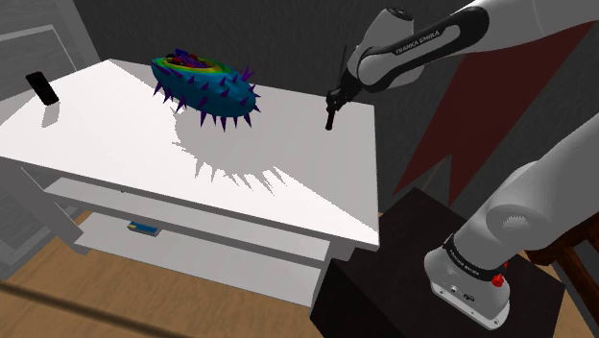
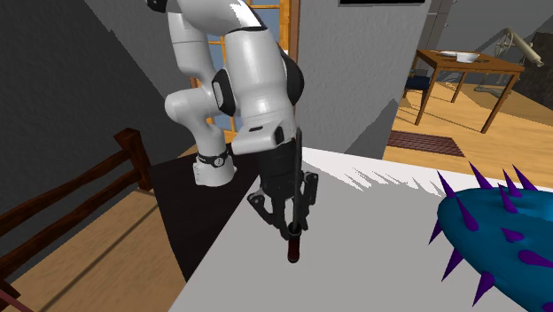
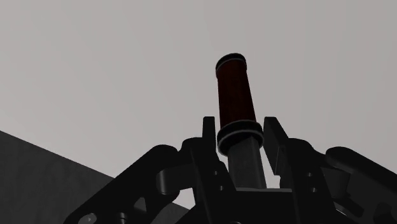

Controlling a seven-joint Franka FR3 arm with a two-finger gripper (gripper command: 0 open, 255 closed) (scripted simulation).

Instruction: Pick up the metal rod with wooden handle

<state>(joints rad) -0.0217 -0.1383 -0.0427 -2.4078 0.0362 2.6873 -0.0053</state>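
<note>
Currently held: rod [image 3: 236,95], grey shaft and dark reddish handle, upright, handle end down.
End effector [image 3: 240,127]: pinching the handle's black collar, one finger on each side.
Rod's place: over the white bench [image 1: 144,144], near its far right corner in the shoulder view; cannot tell whether it touches the surface.
Nearest neighbour: blue spiky object [image 1: 206,88], left of the rod, well apart.
Far left edge: small black slab [image 1: 40,88], standing tilted.
Lower shelf: small flat item [image 1: 144,229].
</note>
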